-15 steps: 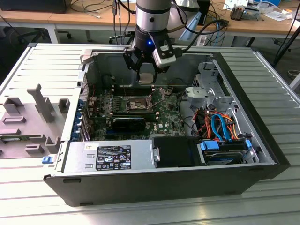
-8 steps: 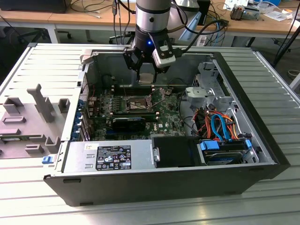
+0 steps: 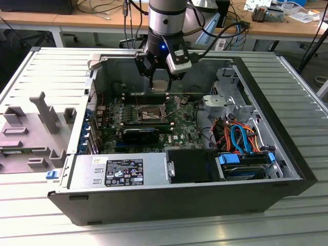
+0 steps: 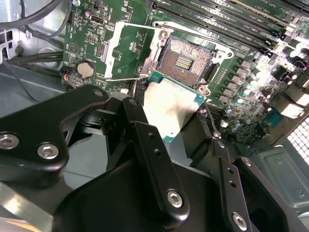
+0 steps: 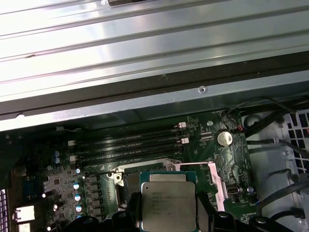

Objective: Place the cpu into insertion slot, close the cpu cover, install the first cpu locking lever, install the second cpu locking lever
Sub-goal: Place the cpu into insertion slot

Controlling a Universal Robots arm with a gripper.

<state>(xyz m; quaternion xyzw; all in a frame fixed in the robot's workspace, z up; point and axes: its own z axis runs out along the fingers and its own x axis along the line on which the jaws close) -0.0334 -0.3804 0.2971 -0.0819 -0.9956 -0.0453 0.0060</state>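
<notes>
The cpu (image 4: 169, 99) hangs in the pincer (image 4: 174, 123), over the insertion slot (image 4: 186, 60) and not touching it.
The pincer grips the chip by two opposite edges, metal top up, probably so it goes down square; the cpu cover (image 4: 110, 50) lies flipped back, baring the socket on the green motherboard (image 4: 87, 29).

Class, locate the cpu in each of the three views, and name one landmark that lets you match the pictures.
Exterior view: the cpu hangs under the arm's wrist, above the green motherboard.
Second wrist view: it sits between the black fingers, close to the insertion slot.
First wrist view: the cpu partly covers the insertion slot.
Shared landmark: the insertion slot, mid-board in the exterior view.
</notes>
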